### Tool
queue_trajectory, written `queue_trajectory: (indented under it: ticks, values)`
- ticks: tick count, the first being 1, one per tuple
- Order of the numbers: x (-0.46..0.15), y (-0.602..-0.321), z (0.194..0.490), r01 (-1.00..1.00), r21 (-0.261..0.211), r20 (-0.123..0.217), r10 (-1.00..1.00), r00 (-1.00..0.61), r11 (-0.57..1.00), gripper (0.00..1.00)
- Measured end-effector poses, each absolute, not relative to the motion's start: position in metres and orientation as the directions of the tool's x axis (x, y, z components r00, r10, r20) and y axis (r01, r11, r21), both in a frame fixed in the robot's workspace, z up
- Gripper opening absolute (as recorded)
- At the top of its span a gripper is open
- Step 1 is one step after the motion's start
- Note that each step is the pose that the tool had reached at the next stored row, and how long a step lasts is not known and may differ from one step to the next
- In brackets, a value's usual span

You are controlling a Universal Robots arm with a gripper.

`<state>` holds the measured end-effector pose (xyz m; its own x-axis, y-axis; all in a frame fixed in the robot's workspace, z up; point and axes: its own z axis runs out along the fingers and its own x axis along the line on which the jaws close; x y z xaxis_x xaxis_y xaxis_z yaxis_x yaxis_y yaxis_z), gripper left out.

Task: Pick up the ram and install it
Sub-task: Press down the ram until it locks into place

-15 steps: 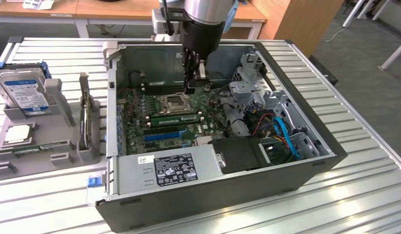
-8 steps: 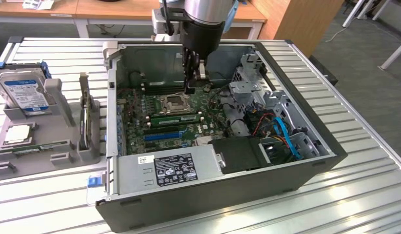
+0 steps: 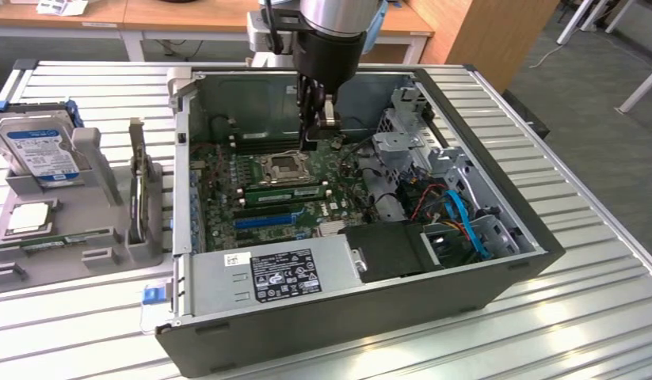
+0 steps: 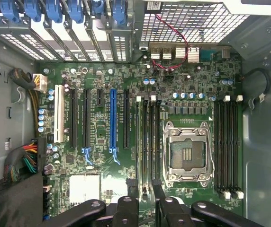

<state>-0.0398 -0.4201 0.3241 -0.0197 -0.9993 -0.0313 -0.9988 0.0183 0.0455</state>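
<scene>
Now, your ram (image 3: 288, 190) (image 4: 139, 142) stands on edge in a black memory slot on the motherboard (image 3: 225, 186) (image 4: 78, 189), inside the open computer case (image 3: 516, 269). In the exterior view it runs left to right just on the near side of the square processor socket (image 3: 284, 165) (image 4: 187, 153). It is the slot of its group that lies farthest from the socket. The empty black slots of that group lie between the stick and the socket, and a second group of empty slots sits on the socket's far side.

Your gripper (image 3: 318, 134) (image 4: 145, 203) hangs from the arm over the board, above the socket area. Its jaws are spread, and nothing is pinched between the two black fingers (image 4: 128, 208). In the wrist view they line up with the end of the ram's group of slots. Neither fingertip touches the stick.

Nearer than the ram lies a long blue slot (image 3: 264, 219) (image 4: 112, 118). At the near edge of the case sits the grey power supply (image 3: 272, 273) with its black label. A blue cable (image 3: 468, 226) loops on the exterior view's right.

Outside the case, on the exterior view's left, a grey holder (image 3: 93, 198) carries a hard drive (image 3: 37, 146) with a blue label and, nearer, a square silver processor chip (image 3: 30, 218). Everything rests on a slatted metal table (image 3: 579, 332).
</scene>
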Motion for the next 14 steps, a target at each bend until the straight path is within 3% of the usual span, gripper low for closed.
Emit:
queue_trajectory:
  ticks: [9, 14]
  values:
    - [-0.0398, -0.4201, 0.3241, -0.999, 0.045, -0.031, -0.999, -0.020, 0.018, 0.25]
    - [-0.0398, -0.4201, 0.3241, -0.999, 0.045, -0.031, -0.999, -0.020, 0.018, 0.10]
